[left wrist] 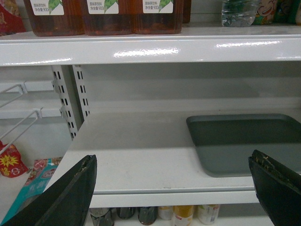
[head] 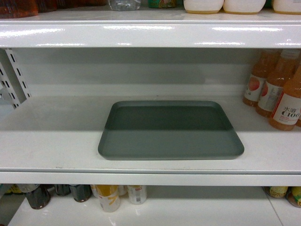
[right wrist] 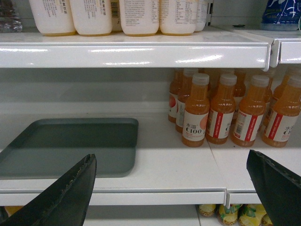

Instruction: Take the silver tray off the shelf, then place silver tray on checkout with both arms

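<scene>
grey-green tray (head: 170, 141) on shelf (head: 47, 136), "C100" orange bottles (right wrist: 195, 117)

The grey-green tray (head: 170, 136) in front of me lies flat on the glossy white shelf (head: 47, 141), rounded corners, low rim, its back half in shadow, front edge near the shelf's lip.

Grey-green tray (head: 170, 136), white shelf (head: 51, 141), orange bottles (head: 284, 106) (red/white labels).

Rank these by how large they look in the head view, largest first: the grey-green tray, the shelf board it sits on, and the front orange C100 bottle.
1. shelf, spanning the whole view.
2. grey-green tray.
3. orange C100 bottle, partly cut off at the right edge, yet clearly smallest.
</scene>
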`<state>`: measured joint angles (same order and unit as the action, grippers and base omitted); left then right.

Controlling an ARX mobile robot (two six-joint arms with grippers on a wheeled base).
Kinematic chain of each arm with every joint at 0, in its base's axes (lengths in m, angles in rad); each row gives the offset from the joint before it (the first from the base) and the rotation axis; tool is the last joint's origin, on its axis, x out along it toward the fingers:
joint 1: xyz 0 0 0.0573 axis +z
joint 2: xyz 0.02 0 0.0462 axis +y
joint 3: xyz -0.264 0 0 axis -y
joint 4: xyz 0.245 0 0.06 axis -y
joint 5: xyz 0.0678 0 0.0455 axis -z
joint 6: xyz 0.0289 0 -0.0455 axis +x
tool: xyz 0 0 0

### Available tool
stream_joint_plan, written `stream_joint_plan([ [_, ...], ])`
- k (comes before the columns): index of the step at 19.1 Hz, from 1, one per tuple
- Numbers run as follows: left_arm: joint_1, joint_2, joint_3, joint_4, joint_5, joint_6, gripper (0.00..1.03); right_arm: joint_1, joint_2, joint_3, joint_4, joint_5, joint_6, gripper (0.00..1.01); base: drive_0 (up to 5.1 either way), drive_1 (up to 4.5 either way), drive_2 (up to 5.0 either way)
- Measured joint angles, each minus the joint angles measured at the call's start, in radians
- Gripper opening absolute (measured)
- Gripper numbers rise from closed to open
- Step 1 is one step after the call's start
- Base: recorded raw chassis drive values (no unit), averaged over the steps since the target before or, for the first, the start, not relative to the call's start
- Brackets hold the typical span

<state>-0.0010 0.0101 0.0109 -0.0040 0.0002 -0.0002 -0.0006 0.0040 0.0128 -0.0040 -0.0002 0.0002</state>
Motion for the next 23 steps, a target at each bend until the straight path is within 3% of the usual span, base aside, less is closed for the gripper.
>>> stream_joint_plan([
  [22, 0.0, 0.0, 0.0, 0.0, 0.0, 0.0, 0.98, 0.0, 0.0, 0.0, 0.0, 0.0, 0.0, 0.98, 0.0, 0.0, 0.0],
  [23, 0.0, 0.0, 0.0, 0.0, 0.0, 0.0, 0.98, -0.007, 0.024, 0.024, -0.089, -0.039, 0.006, 0.98, 0.0, 0.0, 0.0],
])
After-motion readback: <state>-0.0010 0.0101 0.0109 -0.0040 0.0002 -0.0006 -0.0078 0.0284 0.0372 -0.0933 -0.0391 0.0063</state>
